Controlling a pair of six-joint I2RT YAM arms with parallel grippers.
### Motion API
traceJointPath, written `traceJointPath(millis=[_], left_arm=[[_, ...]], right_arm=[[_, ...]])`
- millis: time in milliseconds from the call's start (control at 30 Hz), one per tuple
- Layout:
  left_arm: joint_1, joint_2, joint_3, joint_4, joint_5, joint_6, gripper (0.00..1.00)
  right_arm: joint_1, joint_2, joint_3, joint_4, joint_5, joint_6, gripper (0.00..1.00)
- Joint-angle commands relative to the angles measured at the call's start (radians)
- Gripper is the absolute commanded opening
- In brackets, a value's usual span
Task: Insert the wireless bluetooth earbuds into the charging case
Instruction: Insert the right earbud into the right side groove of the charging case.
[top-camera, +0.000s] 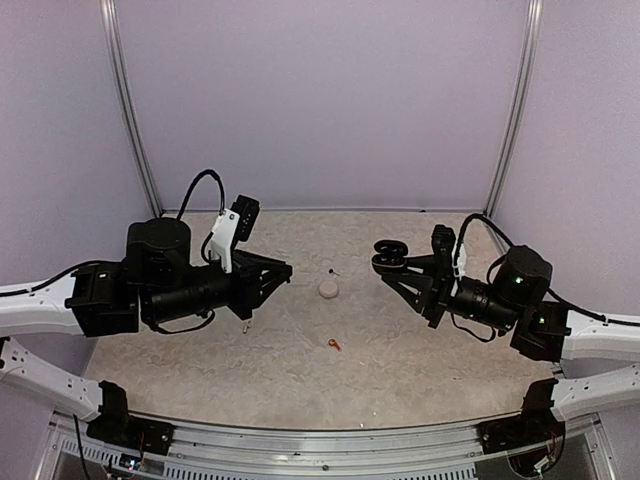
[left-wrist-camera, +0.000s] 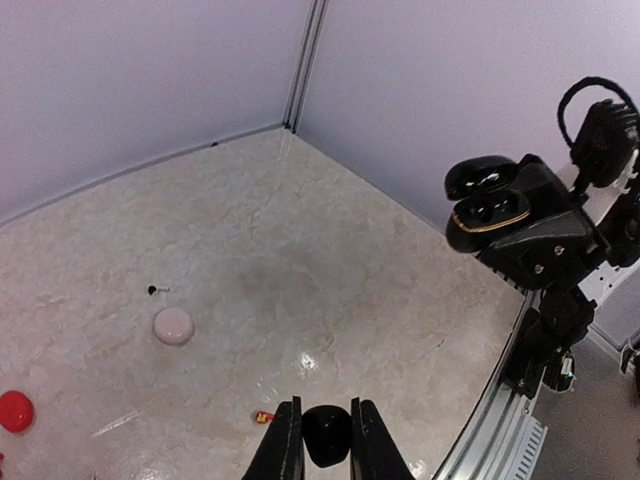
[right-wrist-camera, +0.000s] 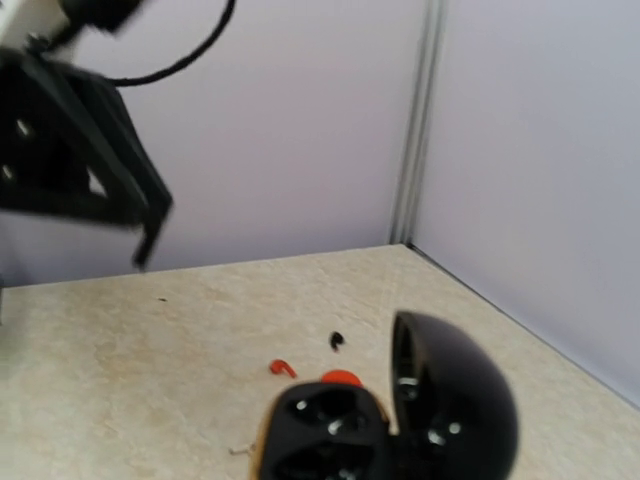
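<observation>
Right up close in my left wrist view is a black earbud (left-wrist-camera: 326, 438), pinched between the two fingers of my left end effector (left-wrist-camera: 326, 415). The fingers are closed tight on it and it sits up off the worktop (left-wrist-camera: 330, 250).

The charging case (right-wrist-camera: 330, 425) is black, and its lid (right-wrist-camera: 455, 400) stands open, so I can see the two little cups inside. My right end effector (top-camera: 400, 268) is clamped on that case and holds it in the air (well apart from the left one).

Down on the worktop lies a pale earbud with a black tip (top-camera: 333, 271), just behind a pale round case (top-camera: 329, 288). A red-orange earbud (top-camera: 333, 345) lies nearer to the arm bases. These three sit between my two arms. A red round case (left-wrist-camera: 14, 411) shows at the far left edge of the left wrist view.
</observation>
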Motion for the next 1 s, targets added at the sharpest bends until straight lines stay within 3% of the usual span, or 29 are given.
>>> traceJointPath(millis=[0,233,500,967], left_arm=[[-0.051,-0.102,-0.091,0.338,-0.034,0.166,0.12],[-0.087,-0.127,-0.158,0.579,0.048,0.286,0.12],[-0.16,0.013,-0.086,0.634,0.118,0.393,0.1],[-0.18,0.161,-0.021,0.669,0.147,0.416,0.08]], right_arm=[[-0.01,0.044,0.06,0.063,-0.098,0.009,0.0],[-0.001,0.134,0.108,0.108,-0.254,0.087,0.0],[0.044,0.184,0.127,0.133,-0.321,0.085,0.0],[0.095,0.218,0.154,0.131,-0.331,0.062,0.0]])
